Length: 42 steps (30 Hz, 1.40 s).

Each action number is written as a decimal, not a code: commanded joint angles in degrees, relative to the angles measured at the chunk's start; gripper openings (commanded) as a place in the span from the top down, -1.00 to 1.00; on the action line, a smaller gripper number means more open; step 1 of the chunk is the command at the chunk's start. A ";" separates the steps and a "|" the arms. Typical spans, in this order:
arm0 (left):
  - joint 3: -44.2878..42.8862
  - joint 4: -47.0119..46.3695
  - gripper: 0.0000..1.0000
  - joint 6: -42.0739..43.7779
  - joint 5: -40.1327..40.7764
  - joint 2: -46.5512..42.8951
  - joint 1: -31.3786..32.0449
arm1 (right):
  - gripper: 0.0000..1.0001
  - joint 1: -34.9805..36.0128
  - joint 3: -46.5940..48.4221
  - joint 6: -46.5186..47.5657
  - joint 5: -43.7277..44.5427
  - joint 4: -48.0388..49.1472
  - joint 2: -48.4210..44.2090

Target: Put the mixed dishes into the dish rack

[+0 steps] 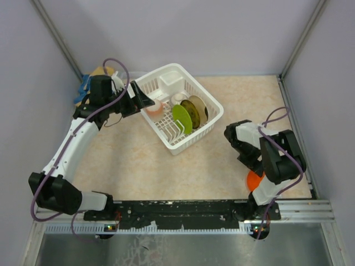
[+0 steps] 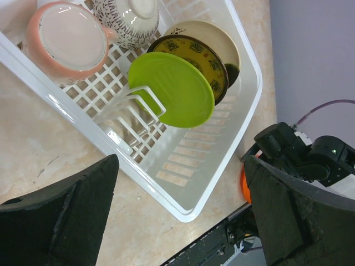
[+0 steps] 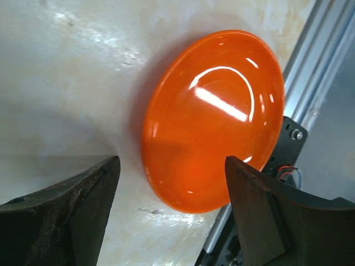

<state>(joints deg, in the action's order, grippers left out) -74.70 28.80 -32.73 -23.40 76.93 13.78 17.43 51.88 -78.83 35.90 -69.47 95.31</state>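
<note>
1. Step in hand: picking up the last dish left outside. The orange plate lies flat on the table at the near right corner, just beside the metal rail and well apart from the rack.
2. My right gripper hangs over that plate with its fingers spread, one on each side of the plate's left edge. From the wrist view I cannot tell whether either pad touches the rim; it looks as if neither does.
3. My left gripper is spread wide and holds nothing. It hovers by the rack's left side, looking down into it.
4. Already in the rack: the green plate stands on edge in the ribs, with the patterned plate behind it and the cream plate behind that. The pink cup and the bowl sit at the far end.
5. Next move, as I judge it: pinch the plate's rim, tip it up on edge, carry it across and set it into a free rib in front of the green plate.
6. Risks: the plate is glossy and lies flat, so a thin rim grip may slip, and the rail crowds it on one side.
7. The table is a pale, marbled, slightly shiny top. Plain grey walls close it in on three sides, and a blue cloth lies at the far left corner.
</note>
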 commanded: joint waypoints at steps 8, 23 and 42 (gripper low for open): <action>-0.87 0.87 -1.00 0.80 -0.52 0.61 0.28 | -0.05 -4.04 -6.22 -2.23 -1.36 4.21 2.09; -2.11 1.96 -1.00 1.53 0.97 0.95 0.28 | 1.00 -5.54 -4.59 1.35 -2.62 7.48 5.14; -1.42 2.04 -1.00 3.94 1.32 0.35 1.28 | 1.00 -2.96 16.42 7.63 -5.96 3.29 2.89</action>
<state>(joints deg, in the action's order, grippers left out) -75.09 30.13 -31.20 -22.46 78.06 13.89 13.76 60.99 -69.89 31.16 -67.02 99.37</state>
